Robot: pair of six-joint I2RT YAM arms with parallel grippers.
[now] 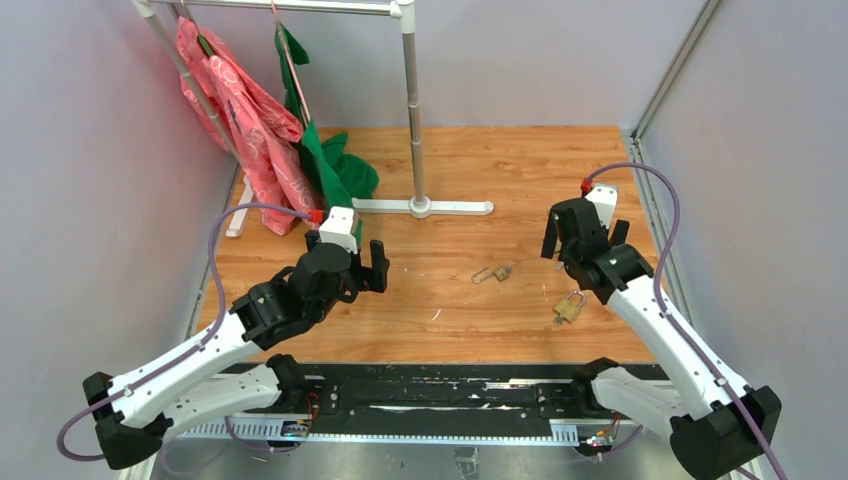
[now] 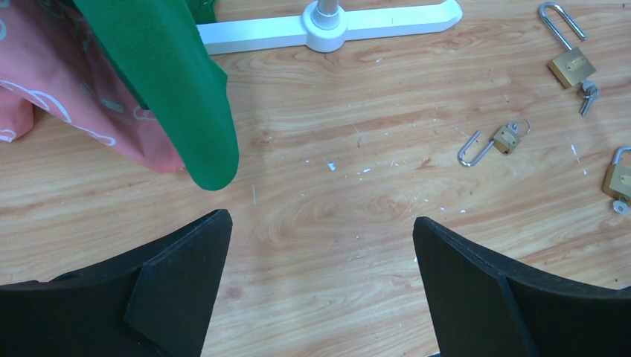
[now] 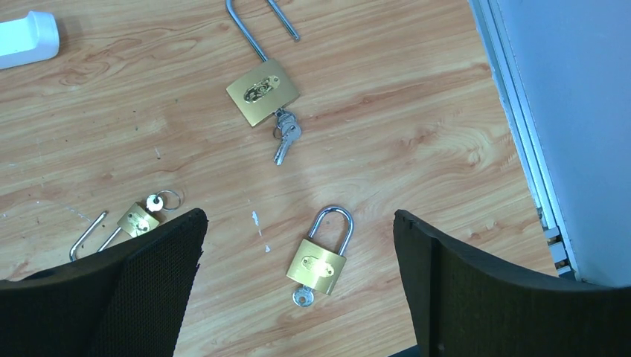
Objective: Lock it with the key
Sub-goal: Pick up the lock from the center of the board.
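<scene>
Three brass padlocks lie on the wooden table. A medium padlock [image 3: 318, 264], its shackle down in the body, has a key [image 3: 303, 297] in its base; it also shows in the top view [image 1: 569, 307]. A large padlock [image 3: 262, 91] lies with its long shackle open and keys [image 3: 285, 137] hanging from it. A small padlock [image 3: 138, 220] with an open shackle shows in the top view too [image 1: 494, 273]. My right gripper [image 3: 299, 216] is open and empty above the medium padlock. My left gripper [image 2: 320, 219] is open and empty, well left of the padlocks.
A white garment rack [image 1: 412, 110] with its base bar [image 2: 327, 22] stands at the back. Pink cloth [image 1: 240, 110] and green cloth [image 1: 325, 150] hang from it at the back left. A metal rail and the wall [image 3: 536, 134] run along the right edge.
</scene>
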